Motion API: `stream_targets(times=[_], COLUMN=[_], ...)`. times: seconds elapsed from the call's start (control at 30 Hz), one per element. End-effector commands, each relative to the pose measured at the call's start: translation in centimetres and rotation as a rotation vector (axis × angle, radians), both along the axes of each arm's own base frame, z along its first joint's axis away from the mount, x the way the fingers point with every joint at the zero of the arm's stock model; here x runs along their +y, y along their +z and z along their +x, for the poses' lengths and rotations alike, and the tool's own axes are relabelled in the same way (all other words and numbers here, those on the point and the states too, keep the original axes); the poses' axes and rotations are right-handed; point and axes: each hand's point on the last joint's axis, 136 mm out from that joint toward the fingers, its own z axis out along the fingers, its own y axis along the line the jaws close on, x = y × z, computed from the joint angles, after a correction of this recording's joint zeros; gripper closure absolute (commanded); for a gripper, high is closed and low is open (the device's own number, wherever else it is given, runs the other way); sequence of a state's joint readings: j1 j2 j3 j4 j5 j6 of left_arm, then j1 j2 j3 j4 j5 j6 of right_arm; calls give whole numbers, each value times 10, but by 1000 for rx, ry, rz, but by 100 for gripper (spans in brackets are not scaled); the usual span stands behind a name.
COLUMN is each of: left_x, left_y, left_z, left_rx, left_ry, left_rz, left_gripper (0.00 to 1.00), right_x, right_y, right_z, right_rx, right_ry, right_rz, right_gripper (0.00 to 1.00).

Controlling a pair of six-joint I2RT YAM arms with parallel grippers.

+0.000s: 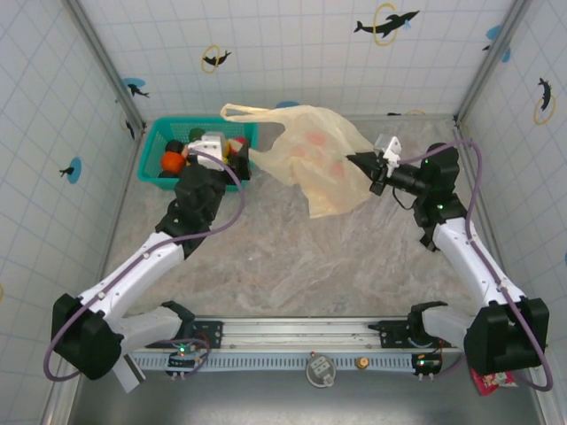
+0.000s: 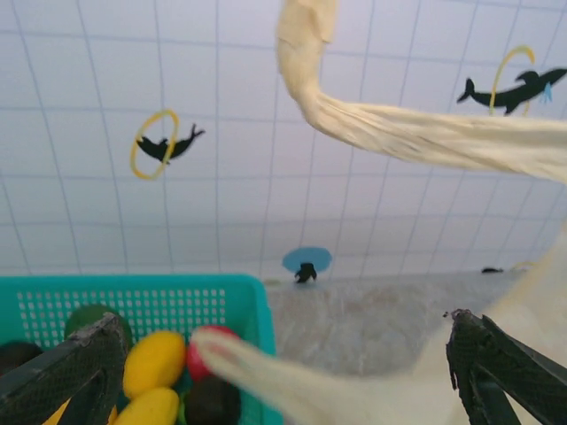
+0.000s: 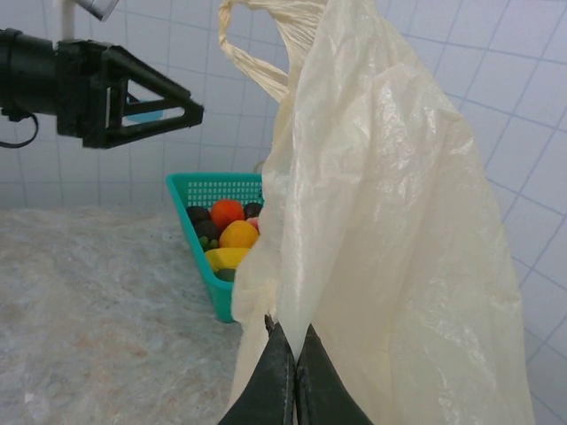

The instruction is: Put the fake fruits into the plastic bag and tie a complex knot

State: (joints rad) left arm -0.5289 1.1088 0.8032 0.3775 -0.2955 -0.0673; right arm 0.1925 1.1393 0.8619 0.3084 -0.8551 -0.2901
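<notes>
Seen from above, a cream-yellow plastic bag hangs over the far middle of a marbled table, between 2 robot arms. Its long axis slants from far left to near right. The right gripper meets the bag's right side. The right wrist view gives this close up: the gripper's 2 fingers are pressed together on a fold at the bag's edge, and the thin plastic drapes upright above and beside them. One handle loop reaches toward the far left, near the far right corner of a teal basket. In the left wrist view this handle crosses the upper picture as a twisted strip. A blurred part of the bag sits low between the fingers of the left gripper, which stand wide apart and clamp nothing. From the right wrist, the left gripper hovers raised above the basket, pointing toward the tiled back wall, which carries a dolphin sticker. The fake fruits lie in the basket, left of the bag; orange, yellow, red, green and dark pieces can be made out. From above, the left arm covers the basket's near right part.
</notes>
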Motion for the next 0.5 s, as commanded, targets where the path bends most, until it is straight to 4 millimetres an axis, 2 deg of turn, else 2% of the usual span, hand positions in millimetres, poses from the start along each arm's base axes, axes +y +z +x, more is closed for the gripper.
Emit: stream_targets(times=[0.0,0.07,0.17,0.37,0.47], left_x=[6,11,12,-6,-6], left_y=[33,38,35,36,37], left_z=[-5,-9,-6,-27,-26], left_rx=[-214,-277,-304,-399,-410], left_ry=[-67,-121,-148,-300,-298], left_rz=[-47,-92,-79,-38,-27], left_gripper=[4,3,3,4,7], right_x=[5,7,9,7,8], right_y=[-12,-16,-20,-27,-28], right_z=[-9,-9,-11,-10,-9], right_rx=[10,25,36,47,52], right_ry=[78,98,120,113,117], right_rz=[-29,-30,-27,-36,-37], right_gripper=[100,100,100,100,100])
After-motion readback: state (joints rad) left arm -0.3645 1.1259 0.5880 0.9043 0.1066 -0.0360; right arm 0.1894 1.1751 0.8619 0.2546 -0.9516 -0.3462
